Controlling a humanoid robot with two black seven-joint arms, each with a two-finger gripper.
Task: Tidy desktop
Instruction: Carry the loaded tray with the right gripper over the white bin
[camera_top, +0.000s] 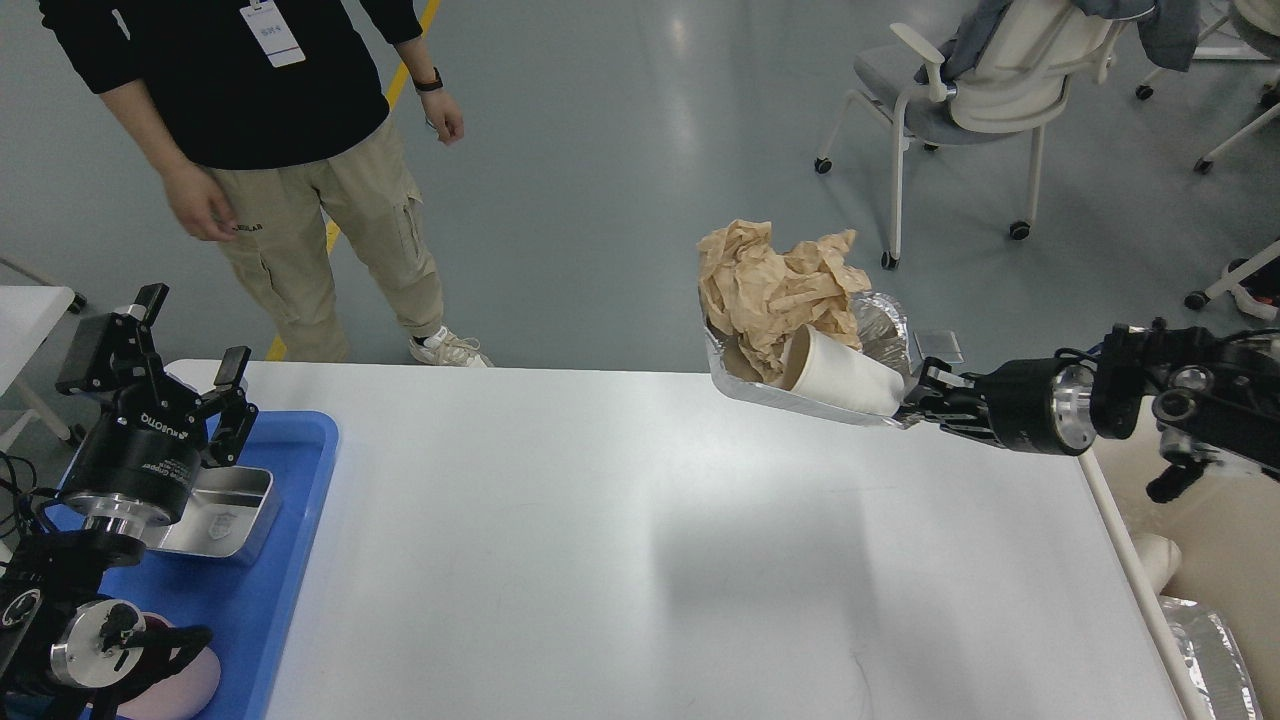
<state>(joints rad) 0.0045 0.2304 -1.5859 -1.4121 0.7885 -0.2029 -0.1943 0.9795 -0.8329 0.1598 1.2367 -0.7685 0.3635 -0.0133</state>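
Smooth white desktop (600, 520), rounded corners

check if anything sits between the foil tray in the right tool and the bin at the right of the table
Nothing visible does. The right tool holds the foil tray of crumpled paper and a cup above the desktop; the bin lies just past the table's right edge.

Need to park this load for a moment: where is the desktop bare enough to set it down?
The desktop is bare from the blue tray across to its right edge. Crowded: the tray, holding a steel container under the left gripper. The right gripper holds the foil tray above the far edge.
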